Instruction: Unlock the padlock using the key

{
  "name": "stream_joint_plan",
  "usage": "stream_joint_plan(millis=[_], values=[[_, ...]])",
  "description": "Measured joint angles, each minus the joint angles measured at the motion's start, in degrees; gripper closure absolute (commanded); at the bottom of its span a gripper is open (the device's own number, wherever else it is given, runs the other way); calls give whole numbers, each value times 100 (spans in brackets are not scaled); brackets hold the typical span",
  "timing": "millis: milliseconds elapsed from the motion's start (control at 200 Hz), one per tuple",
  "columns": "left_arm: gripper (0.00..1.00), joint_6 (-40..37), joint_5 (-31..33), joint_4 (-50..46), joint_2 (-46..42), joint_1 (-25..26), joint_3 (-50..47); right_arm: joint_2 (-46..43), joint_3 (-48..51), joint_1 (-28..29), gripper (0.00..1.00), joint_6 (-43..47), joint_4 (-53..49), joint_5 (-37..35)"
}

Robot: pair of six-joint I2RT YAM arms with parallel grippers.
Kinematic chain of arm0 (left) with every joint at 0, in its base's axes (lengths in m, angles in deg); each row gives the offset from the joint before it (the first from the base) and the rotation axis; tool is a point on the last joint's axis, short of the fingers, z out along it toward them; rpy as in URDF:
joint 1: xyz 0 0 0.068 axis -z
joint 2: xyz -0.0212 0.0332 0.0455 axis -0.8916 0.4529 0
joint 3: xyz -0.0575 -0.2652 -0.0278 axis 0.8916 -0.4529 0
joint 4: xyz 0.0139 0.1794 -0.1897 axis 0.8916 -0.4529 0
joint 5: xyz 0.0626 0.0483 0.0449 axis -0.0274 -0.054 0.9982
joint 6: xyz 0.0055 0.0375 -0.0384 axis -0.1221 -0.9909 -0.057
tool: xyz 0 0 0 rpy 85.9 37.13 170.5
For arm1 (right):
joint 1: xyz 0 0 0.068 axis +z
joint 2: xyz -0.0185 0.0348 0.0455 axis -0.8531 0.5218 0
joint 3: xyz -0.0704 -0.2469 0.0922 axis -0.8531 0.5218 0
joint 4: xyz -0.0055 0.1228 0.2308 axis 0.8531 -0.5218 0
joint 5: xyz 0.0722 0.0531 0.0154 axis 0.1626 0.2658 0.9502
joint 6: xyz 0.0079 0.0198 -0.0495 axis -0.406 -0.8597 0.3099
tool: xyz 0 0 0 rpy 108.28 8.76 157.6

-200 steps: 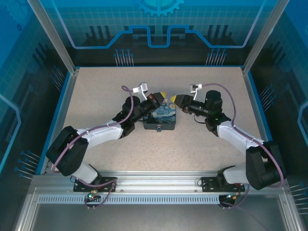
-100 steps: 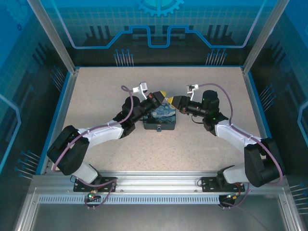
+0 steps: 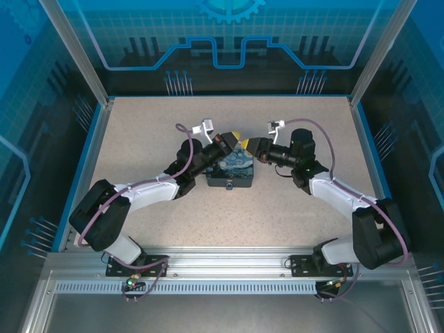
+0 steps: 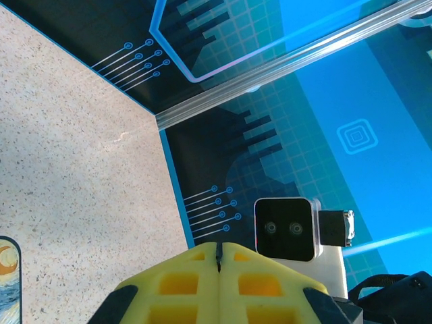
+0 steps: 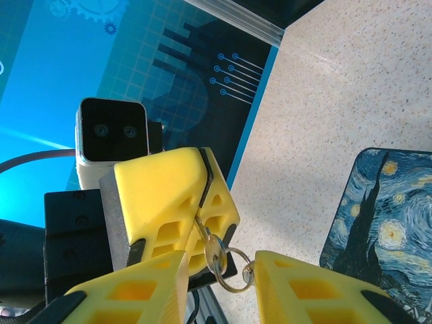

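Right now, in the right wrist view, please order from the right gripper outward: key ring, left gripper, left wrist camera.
1. The key ring, between the right gripper's fingertips.
2. The left gripper, just behind, shut on the key.
3. The left wrist camera, upper left, behind that gripper.

Nothing readable is showing: the back wall [image 3: 139, 41] is carrying only a gear emblem [image 3: 230, 8] and circuit lines, the box [image 3: 234, 168] only painted swirls.

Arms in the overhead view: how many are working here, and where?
2. The left arm reaches from the near-left corner toward the box in the middle. The right arm reaches from the near-right corner toward its other side. No others seem hidden.
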Motion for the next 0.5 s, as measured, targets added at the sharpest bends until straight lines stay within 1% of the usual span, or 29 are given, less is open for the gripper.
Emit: stream_joint_plan(millis=[95,200,295,355,370,400,480,500], values=[[100,0,-2,0,0,0,0,24,-57,26,72,22,0,2],[100,0,-2,0,4,0,0,24,-59,42,77,55,-7,9],[100,0,-2,42,33,0,0,26,-66,44,86,87,-52,26],[100,2,-2,87,48,0,0,33,-76,44,93,107,-111,26],[100,0,4,101,52,0,0,39,-79,44,96,79,-120,28],[100,2,4,111,59,-4,0,46,-87,44,100,105,-136,33],[100,2,-4,125,70,-15,0,46,-101,44,100,116,-201,17],[96,2,-7,125,70,-15,0,46,-105,44,100,122,-216,20]])
